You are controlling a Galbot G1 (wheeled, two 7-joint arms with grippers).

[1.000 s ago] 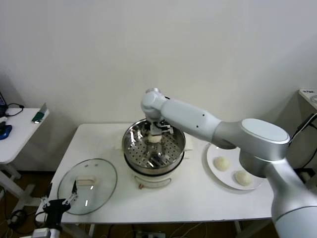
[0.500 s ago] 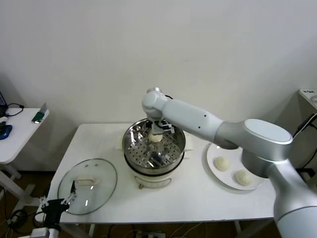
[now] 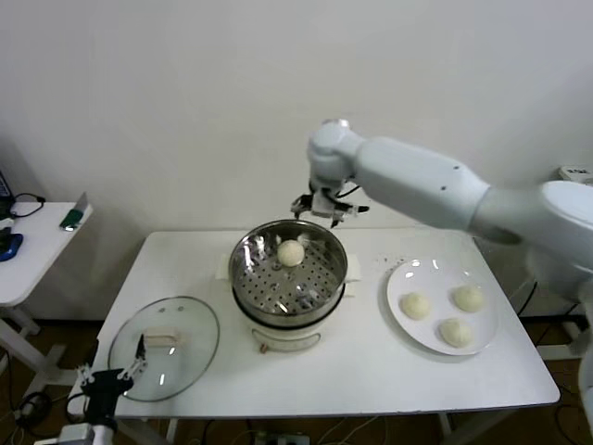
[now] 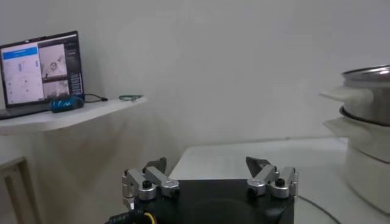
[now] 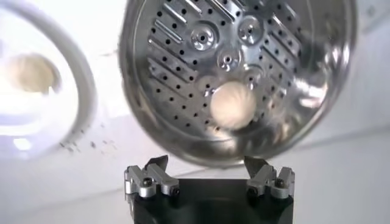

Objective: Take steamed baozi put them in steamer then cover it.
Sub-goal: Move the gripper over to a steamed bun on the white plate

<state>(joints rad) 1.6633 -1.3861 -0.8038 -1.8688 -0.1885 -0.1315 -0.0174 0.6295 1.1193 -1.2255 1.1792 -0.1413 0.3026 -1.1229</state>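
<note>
Head view: right gripper (image 3: 326, 208) hangs up in the air behind the steamer (image 3: 288, 271), above its back rim, w/ jaws spread wide and nothing between them, not touching anything. One baozi (image 3: 291, 252) sits on the perforated floor towards the back of the basket. The other three baozi are on the white plate (image 3: 400, 279) to the right of the pot: one nearest the steamer (image 3: 414, 305), one further back (image 3: 468, 297), one at the front (image 3: 454, 332). The cover (image 3: 163, 348) lies flat on the table (image 3: 361, 371) at front left, handle up, well apart from the steamer. Left gripper (image 3: 109, 380) is parked low at the table's front-left edge, right by the cover's rim, jaws spread, holding nothing.

Left wrist view: left gripper (image 4: 210, 173) w/ both fingers wide apart, just air between them. Side of the steamer (image 4: 365, 119) shows at the frame edge, pot handles sticking out. A laptop (image 4: 41, 73) sits on a side table (image 4: 67, 115) further off.

Right wrist view: right gripper (image 5: 207, 171) looks down into the steamer (image 5: 183, 61), jaws fully apart and empty. The baozi (image 5: 231, 105) rests on the basket floor, clear of the fingertips. Bit of the plate (image 5: 85, 91) w/ one baozi (image 5: 30, 72) visible next to it.
</note>
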